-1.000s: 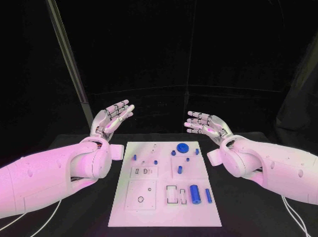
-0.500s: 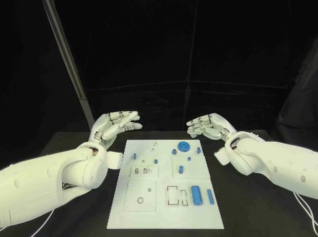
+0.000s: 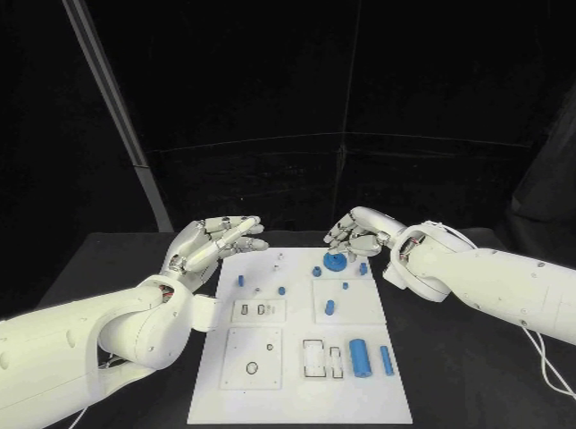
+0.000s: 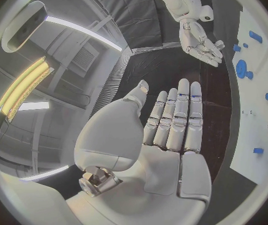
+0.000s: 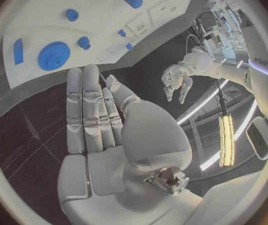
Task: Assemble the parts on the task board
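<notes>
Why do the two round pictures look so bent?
Fisheye lenses: in the left wrist view the task board edge curves; in the right wrist view the ceiling light strip glares and bows. The head view keeps the board straight.

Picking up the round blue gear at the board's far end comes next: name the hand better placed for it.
Right. The right hand hovers open just beyond the round blue toothed gear on the white task board. The left hand, also open, hangs off the board's far-left corner, farther away.
</notes>
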Robot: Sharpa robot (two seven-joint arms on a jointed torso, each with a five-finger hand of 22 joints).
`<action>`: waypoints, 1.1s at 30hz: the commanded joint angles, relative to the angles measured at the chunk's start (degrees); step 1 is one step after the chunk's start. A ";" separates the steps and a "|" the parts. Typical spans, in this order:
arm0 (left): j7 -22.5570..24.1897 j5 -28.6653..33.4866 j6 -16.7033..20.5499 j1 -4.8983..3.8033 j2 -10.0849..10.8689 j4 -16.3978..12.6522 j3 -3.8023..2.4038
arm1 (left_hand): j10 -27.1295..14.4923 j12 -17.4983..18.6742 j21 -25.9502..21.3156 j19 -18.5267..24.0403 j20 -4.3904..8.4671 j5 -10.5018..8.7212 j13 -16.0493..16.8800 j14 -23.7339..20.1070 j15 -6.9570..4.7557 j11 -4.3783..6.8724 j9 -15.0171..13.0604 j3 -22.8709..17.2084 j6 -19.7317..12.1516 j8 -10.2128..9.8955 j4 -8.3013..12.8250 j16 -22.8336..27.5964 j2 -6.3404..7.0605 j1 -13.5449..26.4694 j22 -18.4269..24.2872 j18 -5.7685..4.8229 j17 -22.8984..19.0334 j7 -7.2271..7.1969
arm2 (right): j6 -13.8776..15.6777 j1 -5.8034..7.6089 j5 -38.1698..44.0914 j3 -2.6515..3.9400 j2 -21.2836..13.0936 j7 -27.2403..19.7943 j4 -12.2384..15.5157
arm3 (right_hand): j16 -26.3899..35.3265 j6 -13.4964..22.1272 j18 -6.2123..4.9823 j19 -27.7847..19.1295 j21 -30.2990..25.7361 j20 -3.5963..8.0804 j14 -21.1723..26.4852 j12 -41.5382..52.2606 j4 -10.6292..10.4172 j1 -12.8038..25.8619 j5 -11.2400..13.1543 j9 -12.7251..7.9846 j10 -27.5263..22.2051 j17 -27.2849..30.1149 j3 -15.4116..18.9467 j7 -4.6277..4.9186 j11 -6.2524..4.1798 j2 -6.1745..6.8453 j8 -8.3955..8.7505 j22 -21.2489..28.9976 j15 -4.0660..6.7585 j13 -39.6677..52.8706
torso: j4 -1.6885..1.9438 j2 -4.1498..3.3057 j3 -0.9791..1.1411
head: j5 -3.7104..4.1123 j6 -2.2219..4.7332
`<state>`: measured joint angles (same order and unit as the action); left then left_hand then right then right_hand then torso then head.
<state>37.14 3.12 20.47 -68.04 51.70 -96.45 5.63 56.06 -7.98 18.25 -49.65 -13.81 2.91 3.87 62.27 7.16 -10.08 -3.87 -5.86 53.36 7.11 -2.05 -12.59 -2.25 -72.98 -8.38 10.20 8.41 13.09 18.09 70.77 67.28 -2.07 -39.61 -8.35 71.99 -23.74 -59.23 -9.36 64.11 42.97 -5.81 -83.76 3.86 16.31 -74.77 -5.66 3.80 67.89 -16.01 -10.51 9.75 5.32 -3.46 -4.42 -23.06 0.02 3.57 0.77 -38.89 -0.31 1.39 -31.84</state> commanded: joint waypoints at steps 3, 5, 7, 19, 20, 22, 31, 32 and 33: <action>-0.71 2.87 -5.32 -0.06 -0.60 0.09 -0.05 | 0.64 0.20 -0.22 0.10 0.00 0.01 -0.04 -0.28 0.19 0.03 0.05 -0.14 0.49 -0.35 0.29 0.29 -0.24 -0.64 0.12 0.30 0.09 -0.15 | -3.16 0.54 14.79 0.09 1.45 7.02 -0.55 | -5.73 -0.42 -1.11 -0.01 4.30 0.30 -2.85 -0.25 -0.11 0.88 0.05 0.00 -0.02 -3.78 -1.25 -0.24 -0.21 0.84 0.56 -2.66 0.18 0.05 | 0.26 -2.18 0.08 | 0.34 0.26; -0.90 3.05 -5.75 -0.05 -0.71 0.06 -0.05 | 0.68 0.20 -0.23 0.10 0.00 0.01 -0.04 -0.28 0.19 0.04 0.05 -0.16 0.51 -0.35 0.31 0.31 -0.27 -0.65 0.14 0.30 0.09 -0.16 | -3.39 0.77 16.95 0.10 2.01 8.07 -0.60 | -9.75 -0.32 -1.13 -0.18 6.97 0.28 -2.26 -0.22 -0.10 1.46 -0.11 -0.01 -0.44 -6.16 -2.08 -0.34 -0.18 1.41 0.65 -4.33 0.18 0.06 | 0.30 -2.75 0.09 | 0.40 0.59; -1.03 3.13 -5.99 -0.05 -0.73 -0.01 -0.05 | 0.68 0.20 -0.23 0.10 0.00 0.01 -0.04 -0.28 0.19 0.04 0.05 -0.16 0.51 -0.35 0.31 0.31 -0.27 -0.65 0.14 0.30 0.09 -0.16 | -3.50 0.94 18.27 0.11 2.35 8.75 -0.59 | -12.45 -0.19 -1.06 -0.44 9.21 0.17 -1.99 -0.07 -0.15 1.82 -0.18 -0.01 -0.85 -7.77 -2.86 -0.37 -0.11 1.70 0.67 -6.06 0.12 0.12 | 0.30 -3.08 0.12 | 0.47 0.68; -1.76 3.24 -6.72 -0.06 -0.65 -0.08 -0.05 | 0.73 0.22 -0.27 0.11 -0.01 0.01 -0.04 -0.29 0.19 0.04 0.05 -0.17 0.55 -0.37 0.39 0.37 -0.27 -0.72 0.17 0.30 0.11 -0.17 | -4.94 1.53 22.49 0.12 3.22 11.05 0.37 | -22.86 0.36 0.74 2.93 20.34 -0.23 -1.46 -0.20 -0.46 2.73 -0.31 0.00 -2.12 -15.83 -5.06 -0.46 0.13 2.75 0.67 -19.65 -0.11 0.07 | 0.43 -4.19 0.09 | 0.65 0.69; -1.83 3.24 -6.73 -0.06 -0.65 -0.03 -0.05 | 0.73 0.24 -0.28 0.12 -0.01 0.01 -0.04 -0.30 0.19 0.04 0.05 -0.17 0.54 -0.38 0.41 0.39 -0.26 -0.73 0.18 0.30 0.11 -0.16 | -5.14 1.54 22.61 0.12 3.27 11.10 0.46 | -23.43 0.41 0.80 3.03 20.73 -0.25 -1.43 -0.21 -0.48 2.76 -0.31 -0.01 -2.21 -16.33 -5.15 -0.46 0.15 2.80 0.68 -20.13 -0.12 0.07 | 0.44 -4.20 0.09 | 0.65 0.66; -1.96 3.24 -6.70 -0.07 -0.63 0.08 -0.05 | 0.71 0.28 -0.30 0.14 -0.02 0.00 -0.05 -0.32 0.20 0.02 0.07 -0.16 0.51 -0.42 0.46 0.43 -0.23 -0.75 0.20 0.30 0.12 -0.12 | -5.56 1.56 22.77 0.12 3.36 11.16 0.64 | -24.88 0.46 0.95 3.28 21.70 -0.30 -1.32 -0.19 -0.56 2.81 -0.30 0.00 -2.30 -17.59 -5.42 -0.46 0.16 2.87 0.66 -21.30 -0.16 0.07 | 0.46 -4.24 0.07 | 0.63 0.64; -2.47 3.25 -6.50 -0.07 -0.62 0.62 -0.05 | 0.68 0.35 -0.34 0.15 -0.03 0.00 -0.07 -0.33 0.22 -0.02 0.08 -0.15 0.48 -0.48 0.52 0.49 -0.22 -0.76 0.23 0.30 0.13 -0.06 | -7.69 1.58 22.99 0.12 3.85 11.13 0.77 | -27.38 0.62 1.26 3.81 23.56 -0.41 -1.11 -0.24 -0.78 3.03 -0.23 0.00 -2.58 -19.63 -5.87 -0.48 0.22 3.06 0.68 -23.61 -0.24 0.04 | 0.50 -4.24 0.06 | 0.57 0.31; -2.52 3.25 -6.50 -0.07 -0.62 0.67 -0.05 | 0.68 0.35 -0.34 0.15 -0.03 0.00 -0.07 -0.33 0.22 -0.02 0.08 -0.15 0.48 -0.48 0.52 0.49 -0.22 -0.76 0.23 0.30 0.13 -0.06 | -7.93 1.58 22.99 0.12 3.93 11.15 0.74 | -27.53 0.60 1.28 3.83 23.66 -0.41 -1.08 -0.24 -0.82 3.06 -0.23 0.00 -2.61 -19.75 -5.91 -0.50 0.21 3.03 0.67 -23.74 -0.25 0.03 | 0.48 -4.23 0.07 | 0.56 0.27; -2.57 3.25 -6.51 -0.07 -0.63 0.72 -0.05 | 0.68 0.36 -0.34 0.15 -0.03 0.00 -0.07 -0.34 0.22 -0.03 0.09 -0.13 0.47 -0.49 0.53 0.50 -0.21 -0.75 0.24 0.30 0.13 -0.04 | -8.15 1.58 23.00 0.12 4.00 11.17 0.71 | -27.57 0.59 1.28 3.84 23.69 -0.42 -1.08 -0.24 -0.84 3.06 -0.23 0.01 -2.61 -19.78 -5.92 -0.50 0.21 3.02 0.66 -23.78 -0.25 0.03 | 0.48 -4.23 0.10 | 0.55 0.18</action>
<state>34.81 6.20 14.83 -68.04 51.09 -95.73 5.63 56.42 -7.98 18.25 -49.64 -13.82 2.89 3.88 62.27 7.16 -10.03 -3.87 -6.03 53.55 6.89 -1.89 -12.37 -2.52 -73.24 -8.22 10.19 8.49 12.89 11.94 72.20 89.31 -2.00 -35.69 2.42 72.64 -51.18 -59.06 -8.42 67.45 66.45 -6.26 -83.75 3.87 15.46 -71.93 -5.66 3.78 65.59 -35.84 -16.11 9.19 5.53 -0.62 -3.94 -46.86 0.01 3.62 1.26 -43.10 -0.23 1.97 -31.53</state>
